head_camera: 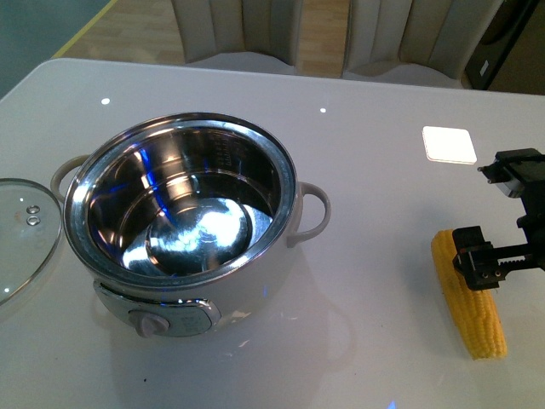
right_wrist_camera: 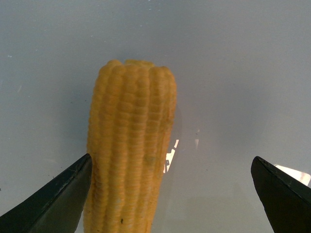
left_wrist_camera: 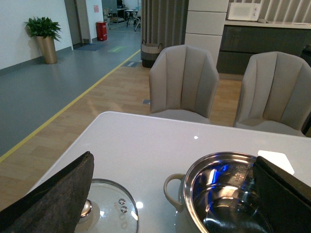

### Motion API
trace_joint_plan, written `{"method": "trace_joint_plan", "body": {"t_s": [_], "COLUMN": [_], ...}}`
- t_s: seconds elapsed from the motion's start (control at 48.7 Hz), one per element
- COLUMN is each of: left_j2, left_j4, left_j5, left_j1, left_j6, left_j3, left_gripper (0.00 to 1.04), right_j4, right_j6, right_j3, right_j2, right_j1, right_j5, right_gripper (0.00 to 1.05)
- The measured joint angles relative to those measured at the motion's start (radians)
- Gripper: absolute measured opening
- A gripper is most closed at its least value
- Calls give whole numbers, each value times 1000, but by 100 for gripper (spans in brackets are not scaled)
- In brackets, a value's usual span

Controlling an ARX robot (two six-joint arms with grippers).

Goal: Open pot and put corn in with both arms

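lid (head_camera: 21,230) left of pot (head_camera: 187,213) | corn (head_camera: 481,319) far right, on table (head_camera: 366,256) | chairs (head_camera: 238,30) behind table

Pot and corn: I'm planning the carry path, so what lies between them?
Only bare table, as the front view shows, between the pot and the corn.
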Motion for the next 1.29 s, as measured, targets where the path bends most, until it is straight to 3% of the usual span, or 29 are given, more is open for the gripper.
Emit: {"method": "trace_joint_plan", "body": {"t_s": [0.575,0.966,1.295], "left_j2": [0,0,0], "left_j4": [0,0,0], "left_j5": [0,0,0], "left_j1": [0,0,0], "left_j6": [0,0,0], "left_j3": [0,0,0], "left_gripper": [98,98,98], "right_j4": [13,28,30], "right_j6": [-56,-94,-151], "right_j3": [34,32,-19], "right_j2": [138,136,-43], "right_j1": [34,37,14], "right_j5": [-25,-36,-117], "right_gripper": [95,46,27]}}
